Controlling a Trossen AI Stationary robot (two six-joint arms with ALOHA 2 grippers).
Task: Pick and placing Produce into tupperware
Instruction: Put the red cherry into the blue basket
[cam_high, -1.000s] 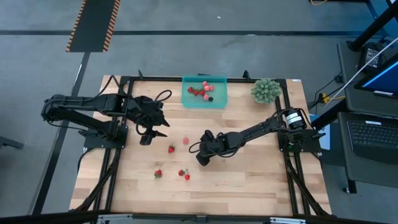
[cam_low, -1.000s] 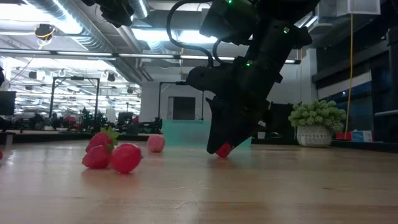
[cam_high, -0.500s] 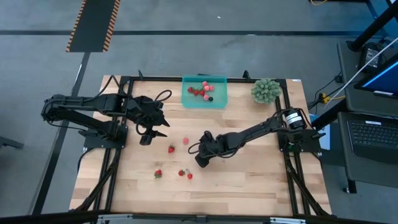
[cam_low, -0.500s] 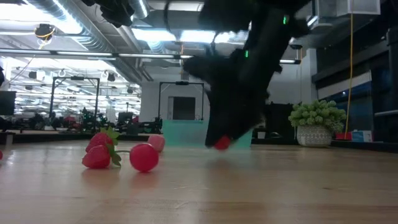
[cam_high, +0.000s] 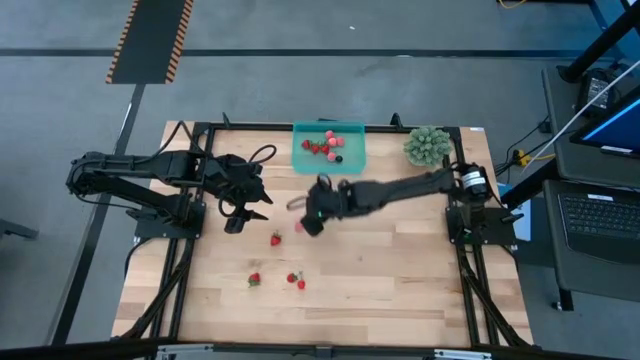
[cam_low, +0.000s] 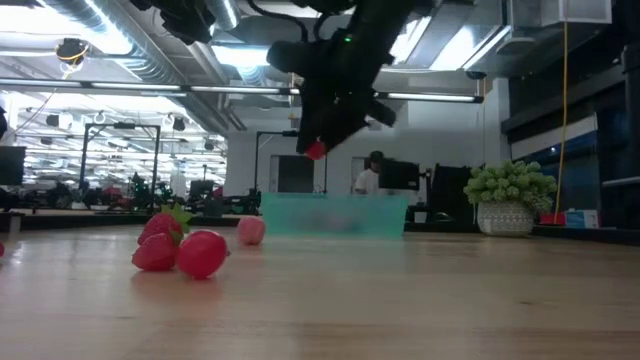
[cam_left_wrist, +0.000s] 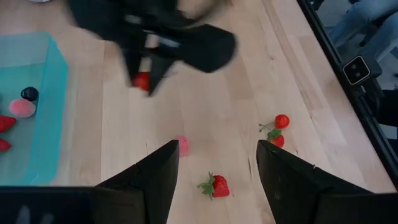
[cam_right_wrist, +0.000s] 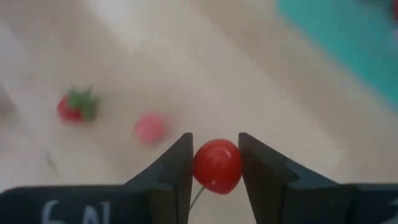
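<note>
My right gripper (cam_high: 310, 222) hangs above the table's middle, shut on a small round red piece of produce (cam_right_wrist: 217, 165), short of the teal tupperware (cam_high: 329, 148) at the far edge. The tupperware holds several red and pink pieces and a dark berry (cam_left_wrist: 29, 94). Loose on the wood lie a strawberry (cam_high: 276, 238), a pink piece (cam_high: 298, 227), another strawberry (cam_high: 254, 279) and two red pieces (cam_high: 297, 281). My left gripper (cam_left_wrist: 217, 149) waits open at the table's left, raised and touching nothing. My right gripper pinches the round red piece by its two opposite sides (cam_right_wrist: 196, 163) between its two fingers. The fingers slant down from the table's right side. The piece is lifted clear of the table (cam_low: 315, 150), and a thin green stem (cam_right_wrist: 198, 198) trails from it.
A spiky green plant ball (cam_high: 427, 146) stands at the far right corner, beside the tupperware. A black frame (cam_high: 250, 127) runs along the table's edges. Bare wood lies near the front edge and on the right.
My right gripper has risen from the table with the red piece and swung toward the far edge, closer to the tupperware. The piece, which was at table height, now hangs well above the wood. My left arm has kept still.
</note>
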